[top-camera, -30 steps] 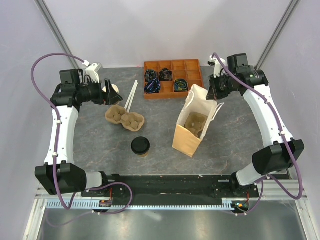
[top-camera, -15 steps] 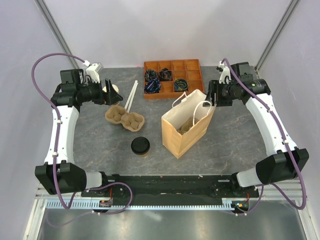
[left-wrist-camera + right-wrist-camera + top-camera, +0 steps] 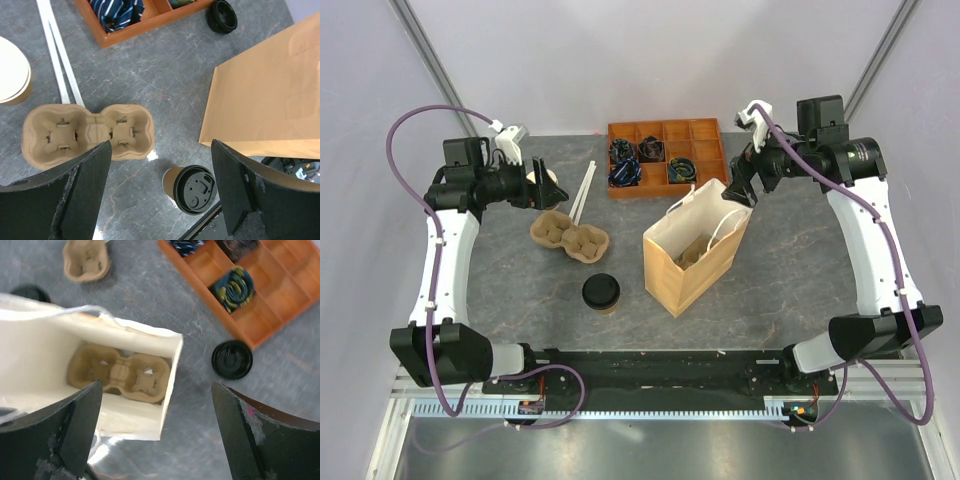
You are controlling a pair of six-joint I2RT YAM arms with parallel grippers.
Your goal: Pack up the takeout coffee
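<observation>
One takeout coffee (image 3: pixel 601 291), apart from left gripper (image 3: pixel 552 190)

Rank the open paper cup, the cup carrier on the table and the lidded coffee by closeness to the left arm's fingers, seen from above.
1. Open paper cup: right by the left fingers, back left.
2. Cup carrier: just in front of them on the table.
3. Takeout coffee: farthest, toward the near edge.

An orange compartmented tray (image 3: pixel 704 132) is set at the far edge of the grey marbled table (image 3: pixel 790 270). A brown kraft-paper bag (image 3: pixel 692 272) is stood upright nr centre, w/ a pulp 2-cup carrier (image 3: pixel 120 374) laid inside. A 2nd pulp carrier (image 3: pixel 569 235), two white sticks (image 3: pixel 583 192) & a lidless tan cup (image 3: pixel 12 70) are placed left of the bag. A loose black lid (image 3: pixel 231 359) is laid just beside the tray.
</observation>
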